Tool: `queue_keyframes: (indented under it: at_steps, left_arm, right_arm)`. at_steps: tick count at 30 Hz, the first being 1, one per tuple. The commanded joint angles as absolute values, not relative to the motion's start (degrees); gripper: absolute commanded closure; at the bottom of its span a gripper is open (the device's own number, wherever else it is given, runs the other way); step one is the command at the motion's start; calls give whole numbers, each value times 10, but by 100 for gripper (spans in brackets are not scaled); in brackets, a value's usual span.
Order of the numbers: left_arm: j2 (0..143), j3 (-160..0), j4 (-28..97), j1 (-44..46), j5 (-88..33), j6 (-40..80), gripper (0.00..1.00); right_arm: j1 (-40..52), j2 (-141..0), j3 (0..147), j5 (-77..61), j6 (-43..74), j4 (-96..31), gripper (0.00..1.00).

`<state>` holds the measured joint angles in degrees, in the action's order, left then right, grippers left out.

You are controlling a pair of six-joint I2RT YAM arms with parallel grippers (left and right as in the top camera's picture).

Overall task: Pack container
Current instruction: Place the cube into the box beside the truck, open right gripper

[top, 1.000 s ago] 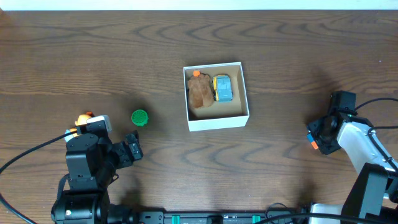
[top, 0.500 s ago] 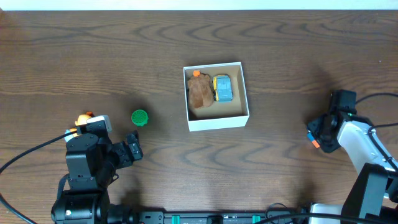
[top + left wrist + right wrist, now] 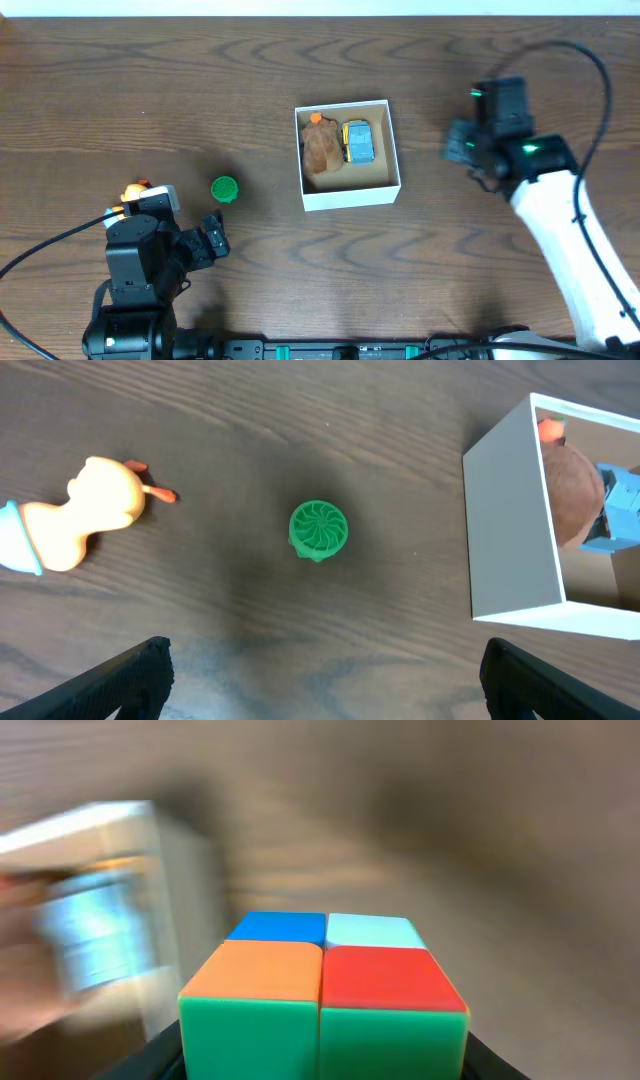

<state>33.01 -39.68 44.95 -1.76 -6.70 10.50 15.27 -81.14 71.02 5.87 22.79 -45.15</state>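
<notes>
**Step in hand:** carrying a piece to the box.
- Right gripper (image 3: 460, 142), upper right of the overhead frame, is clamped on a multicoloured cube (image 3: 322, 985). The wrist view is smeared around the cube.
- Left gripper (image 3: 212, 242), lower left, has its jaws wide apart and holds nothing.

**Container** (image 3: 352, 195): centre of the overhead frame, flat on the table, left of the right gripper and apart from it.
- Contents: brown toy (image 3: 320, 150) and blue-yellow car (image 3: 358, 141), both in the upper part. The brown floor below them is bare.

**Loose on the table:**
- Green cap (image 3: 318, 529), left of the box.
- Duck (image 3: 75, 515), further left.

**Next move, as judged:** bring the cube over the bare floor, lower it clear of the white wall and the car, then let go. The cap and duck look best left to the left gripper.

**Surface:** dark wood-grain table (image 3: 150, 90), matt.

**Room:** only a pale strip shows along the top edge.
</notes>
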Motion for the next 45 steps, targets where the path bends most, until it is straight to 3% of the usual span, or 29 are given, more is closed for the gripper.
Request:
queue_keyframes:
  at_steps: [1, 3, 8, 20, 35, 39, 42, 45]
  left_arm:
    - [330, -407, 450, -17, -69, 106, 2]
    - [330, -407, 450, -17, -69, 106, 2]
    - [330, -407, 450, -17, -69, 106, 2]
    - [330, -407, 450, -17, -69, 106, 2]
    - [330, -407, 450, -17, -69, 106, 2]
    - [330, -407, 449, -17, -69, 106, 2]
    - [330, -407, 449, -17, -69, 106, 2]
    - [330, -407, 450, -17, -69, 106, 2]
  right_arm:
    - [239, -802, 737, 62, 180, -436, 87]
    - [279, -807, 737, 65, 192, -414, 83]
    - [326, -851, 734, 90, 271, -404, 84]
    - [327, -976, 733, 66, 300, -396, 87]
    - [327, -1003, 732, 55, 328, -434, 83]
    - [327, -1003, 731, 55, 332, -437, 69]
    - [327, -1003, 731, 55, 332, -437, 49]
    - [327, -1003, 731, 55, 332, -436, 41]
